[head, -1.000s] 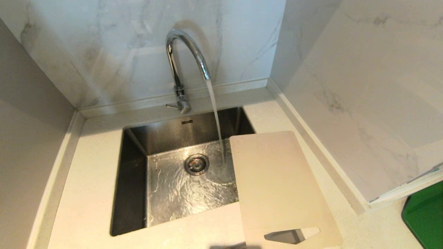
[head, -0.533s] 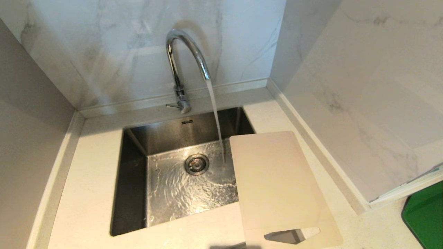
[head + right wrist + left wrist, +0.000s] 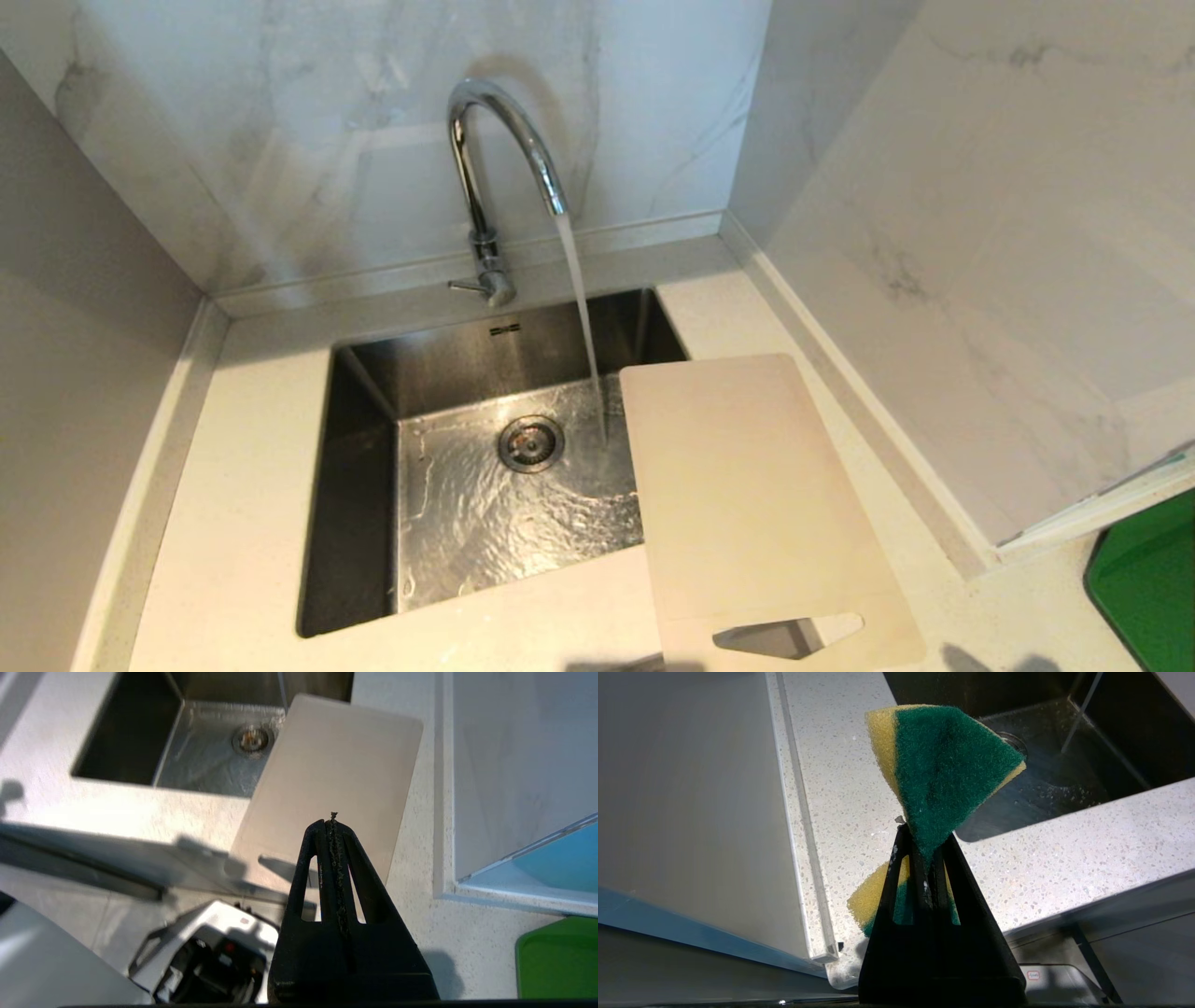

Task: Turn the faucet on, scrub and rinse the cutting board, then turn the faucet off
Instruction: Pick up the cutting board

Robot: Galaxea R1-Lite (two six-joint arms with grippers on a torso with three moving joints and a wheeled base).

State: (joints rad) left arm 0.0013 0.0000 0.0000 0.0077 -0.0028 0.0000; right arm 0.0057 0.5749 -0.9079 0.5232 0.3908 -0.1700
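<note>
A large cream-white cutting board (image 3: 761, 504) lies flat, partly on the pale speckled counter (image 3: 238, 523) and partly overhanging the right side of a steel sink (image 3: 359, 485). Its handle slot is at the near short end, and that end sticks out past the counter's front edge. Behind the sink stands the tall chrome faucet (image 3: 485, 168), its thin lever pointing left at the base. Water (image 3: 583, 317) pours from the arched spout and lands in the basin just beside the board's left edge, close to the round drain (image 3: 530, 442); the basin floor is rippling and wet.

The right gripper (image 3: 332, 817) hovers above the board's near end, with the board stretching away ahead of its tips and the handle slot just below and behind them. Its two black fingers are pressed together with nothing between them. Off to its right, on the counter, sits a bright green flat object (image 3: 558, 961).

The left gripper (image 3: 924, 851) is pinched on a sponge (image 3: 943, 770), yellow with a dark green scouring face, which fans out above and below the fingertips. It hangs over the counter's front edge, with the sink ahead and to its right.
</note>
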